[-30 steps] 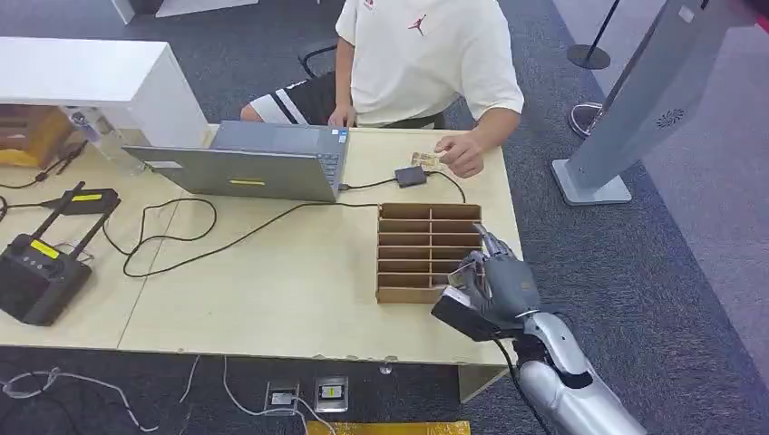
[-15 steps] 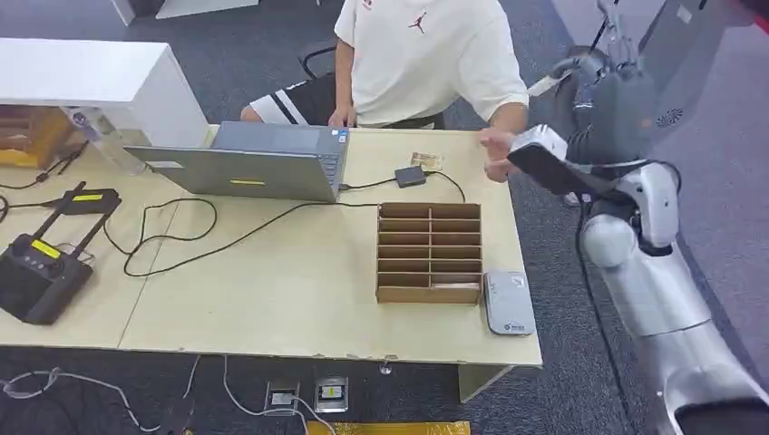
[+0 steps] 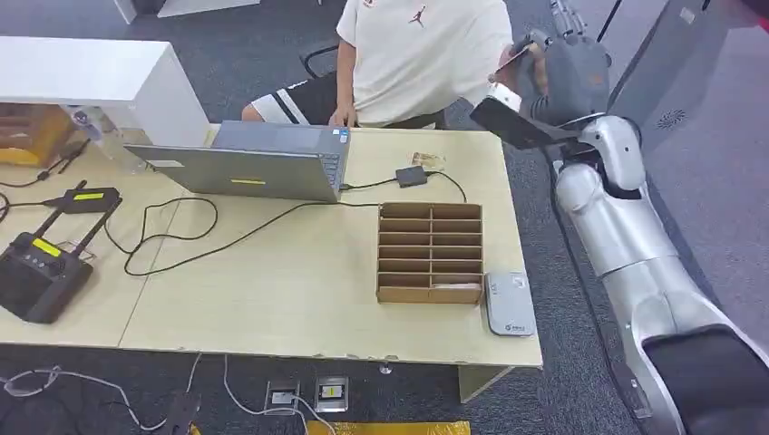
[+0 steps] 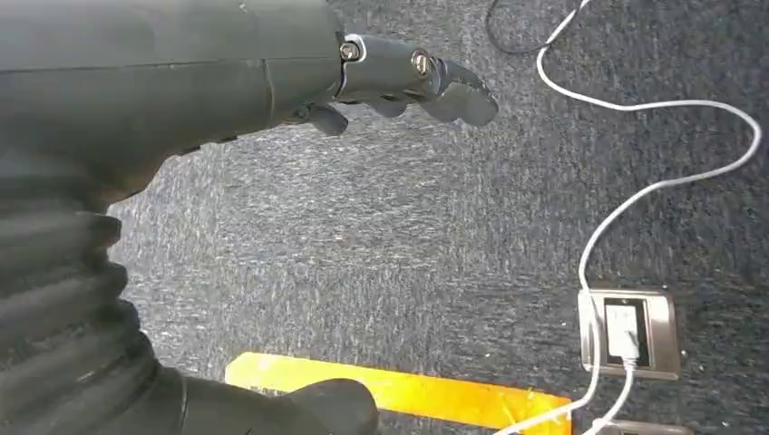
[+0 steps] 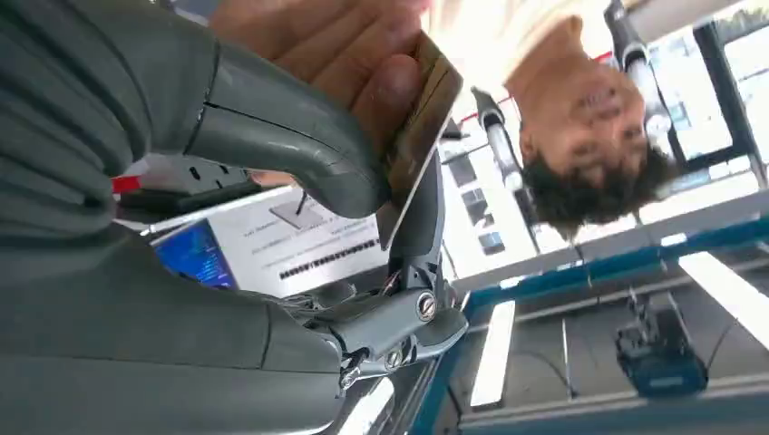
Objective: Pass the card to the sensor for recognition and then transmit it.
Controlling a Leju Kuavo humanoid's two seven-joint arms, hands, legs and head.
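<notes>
Left hand [image 4: 399, 86] hangs low over grey carpet, fingers loosely apart, holding nothing; a white cable [image 4: 635, 195] and floor socket [image 4: 627, 331] lie beneath it. On the table [image 3: 299, 290], the grey sensor [image 3: 509, 304] sits just beside the cardboard organizer [image 3: 429, 251], now uncovered. A second ago the right hand hovered by that spot; since then the arm has swung up and away, and over the last half second has drifted slightly further toward the seated person. Right hand [image 3: 560, 65] is now raised at the person's shoulder level, far side of the table. The card [image 5: 419, 145] is pinched between the thick thumb [image 5: 299, 154] and fingers, while the person's hand [image 5: 340, 50] grips its other end. Judging from this, the scan looks finished and the handover is under way: both parties hold the card, release not yet made.
</notes>
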